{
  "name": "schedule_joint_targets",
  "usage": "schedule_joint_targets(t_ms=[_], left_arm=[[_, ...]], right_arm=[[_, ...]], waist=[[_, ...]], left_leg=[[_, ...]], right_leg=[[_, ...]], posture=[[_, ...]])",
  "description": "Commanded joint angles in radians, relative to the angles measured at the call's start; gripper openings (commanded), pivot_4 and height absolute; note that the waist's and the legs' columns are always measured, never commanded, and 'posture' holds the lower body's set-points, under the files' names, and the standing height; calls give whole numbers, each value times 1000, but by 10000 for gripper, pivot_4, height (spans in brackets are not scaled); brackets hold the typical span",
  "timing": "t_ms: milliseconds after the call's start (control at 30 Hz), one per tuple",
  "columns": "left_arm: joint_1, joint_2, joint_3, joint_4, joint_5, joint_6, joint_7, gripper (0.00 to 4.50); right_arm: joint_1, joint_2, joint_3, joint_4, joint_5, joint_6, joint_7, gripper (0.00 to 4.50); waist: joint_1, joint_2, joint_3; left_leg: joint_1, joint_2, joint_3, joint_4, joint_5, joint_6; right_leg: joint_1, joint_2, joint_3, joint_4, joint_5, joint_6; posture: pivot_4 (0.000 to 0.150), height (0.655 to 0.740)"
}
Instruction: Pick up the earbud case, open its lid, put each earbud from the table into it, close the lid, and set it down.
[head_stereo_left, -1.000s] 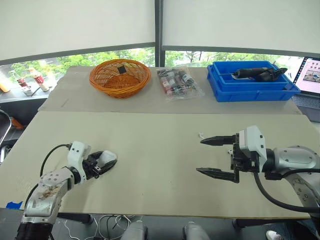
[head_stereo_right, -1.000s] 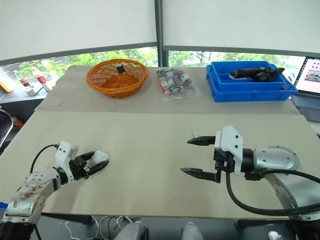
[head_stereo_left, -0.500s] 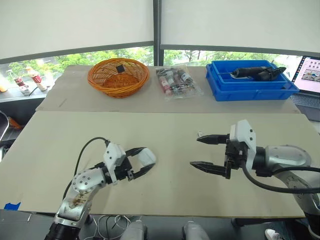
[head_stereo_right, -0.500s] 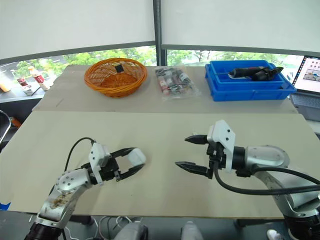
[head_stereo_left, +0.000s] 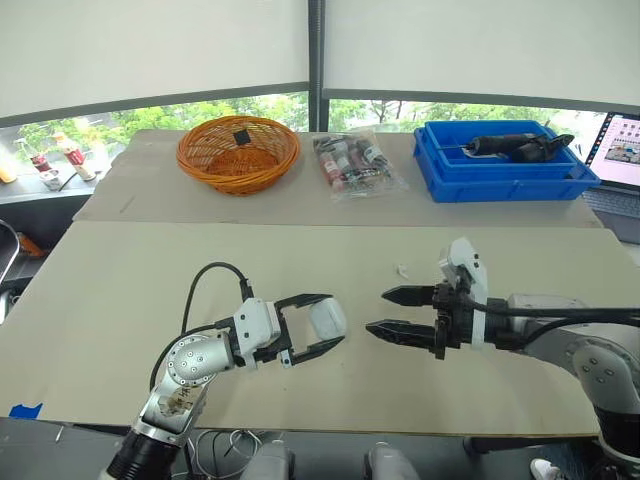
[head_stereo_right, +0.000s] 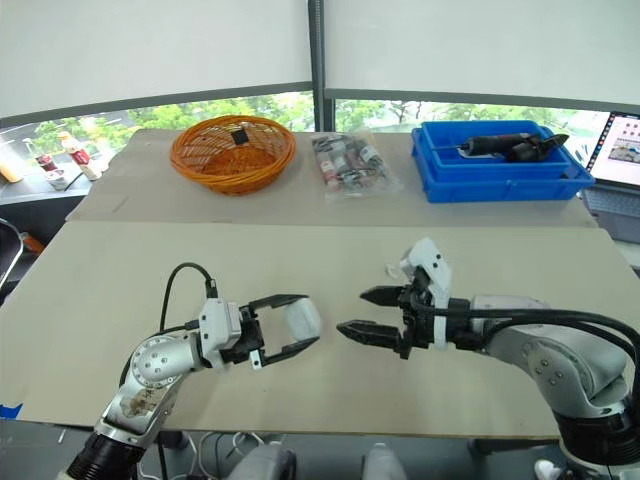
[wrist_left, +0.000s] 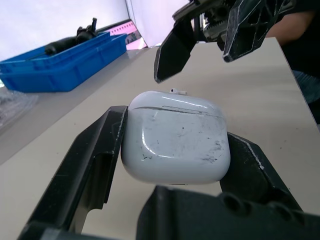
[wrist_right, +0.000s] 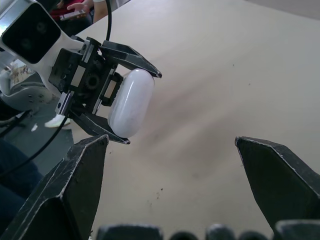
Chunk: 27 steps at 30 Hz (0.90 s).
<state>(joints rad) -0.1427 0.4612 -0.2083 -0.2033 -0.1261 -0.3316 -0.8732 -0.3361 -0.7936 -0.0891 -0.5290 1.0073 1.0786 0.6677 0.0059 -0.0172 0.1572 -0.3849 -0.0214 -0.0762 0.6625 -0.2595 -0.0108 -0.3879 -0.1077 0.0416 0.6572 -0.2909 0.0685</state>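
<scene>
Earbud case (head_stereo_left: 326, 318) is sitting clamped in your left gripper (head_stereo_left: 336, 320) over the near middle of the table (head_stereo_left: 140, 280), its lid end pointing at your right gripper (head_stereo_left: 376, 311), which is gaping wide just beside it.

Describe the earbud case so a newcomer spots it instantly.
Start at the long beige table. Near its front edge, the left gripper faces the open right gripper. The earbud case is clamped in the left gripper: a smooth, rounded white pebble, lid shut, far bigger than the tiny white earbud lying on the table beyond.
</scene>
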Motion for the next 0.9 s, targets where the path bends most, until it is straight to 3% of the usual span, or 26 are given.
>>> schedule_joint_targets(t_ms=[33,467,700,900], left_arm=[[-33,-9,-5,7,14,-80,8,26718],[-91,-16,-23,54,31,-171,10,26718],[-96,-21,-36,53,51,-190,19,26718],[-96,-25,-42,55,70,-201,38,26718]], right_arm=[[-45,19,-19,6,74,54,-35,45000],[-150,160,-5,94,313,229,-253,45000],[-158,206,22,105,358,233,-336,45000],[-162,207,33,114,381,233,-365,25934]], waist=[[0,0,0],[-10,0,0],[-19,0,0],[-19,0,0]], left_leg=[[0,0,0,0,0,0],[-1,0,-1,1,0,0],[-1,0,-1,1,0,0],[-1,0,-2,1,0,0]], right_leg=[[0,0,0,0,0,0],[0,0,-1,0,0,0],[-1,1,-1,1,0,0],[-1,1,-1,0,0,0]], posture=[[1500,7400],[1500,7400],[1500,7400],[1500,7400]])
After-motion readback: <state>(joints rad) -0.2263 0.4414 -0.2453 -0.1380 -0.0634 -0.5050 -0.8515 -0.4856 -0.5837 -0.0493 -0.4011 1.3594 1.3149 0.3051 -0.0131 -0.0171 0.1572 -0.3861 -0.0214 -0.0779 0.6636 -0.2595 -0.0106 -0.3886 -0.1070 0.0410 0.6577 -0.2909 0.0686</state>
